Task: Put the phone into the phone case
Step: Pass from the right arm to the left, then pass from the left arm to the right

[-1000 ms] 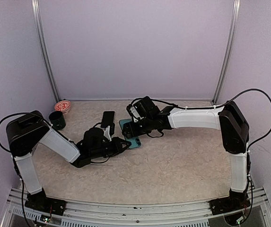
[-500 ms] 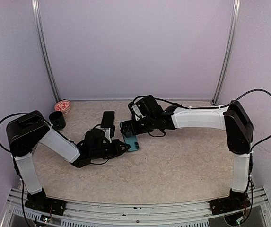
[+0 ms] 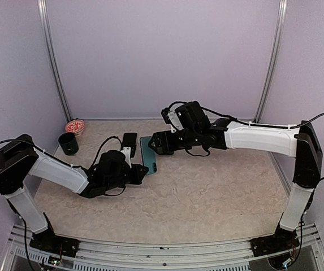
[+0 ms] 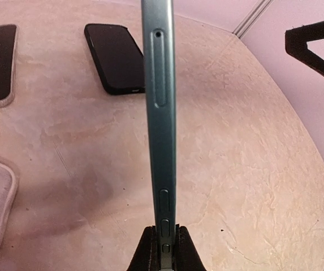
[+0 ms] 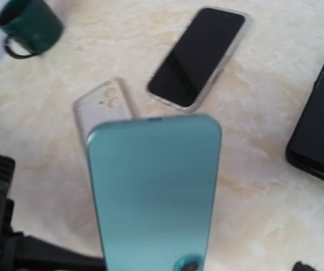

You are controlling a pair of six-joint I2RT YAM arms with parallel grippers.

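Phone (image 3: 148, 153) teal | left jaws pinch its end | right jaws apart

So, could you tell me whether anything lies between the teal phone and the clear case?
Nothing visible does. The teal phone, pinched on edge by the left gripper, stands beside the empty clear case; the cased phone and black phone lie off to the side.
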